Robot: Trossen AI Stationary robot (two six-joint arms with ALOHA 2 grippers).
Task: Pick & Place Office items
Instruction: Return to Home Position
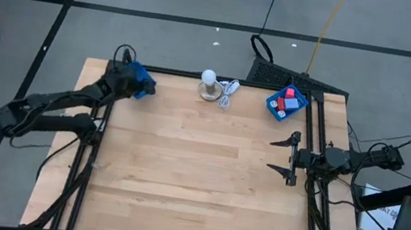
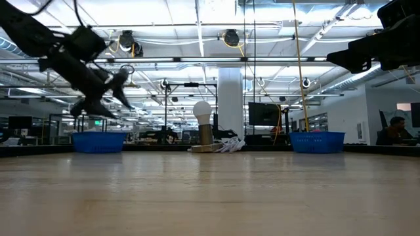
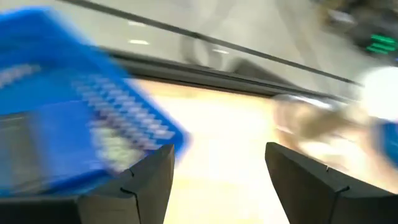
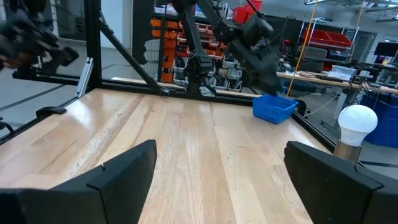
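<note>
A blue tray (image 1: 286, 104) at the table's far right holds small office items: a red piece (image 1: 290, 92), a light blue one (image 1: 293, 104) and others. A second blue tray (image 1: 145, 83) stands at the far left corner. My left gripper (image 3: 217, 174) hovers just above this tray's edge (image 2: 98, 141), open and tipped downward, with nothing between its fingers. The arm hides what lies in that tray. At the table's right edge my right gripper (image 1: 288, 154) waits open and level, holding nothing (image 4: 217, 168).
A white light bulb on a round base (image 1: 208, 84) with a coiled white cord (image 1: 228, 92) sits at the far edge, between the two trays. The black frame rails (image 1: 311, 147) run along the table's sides. The wooden top (image 1: 196, 179) stretches bare across the middle and near side.
</note>
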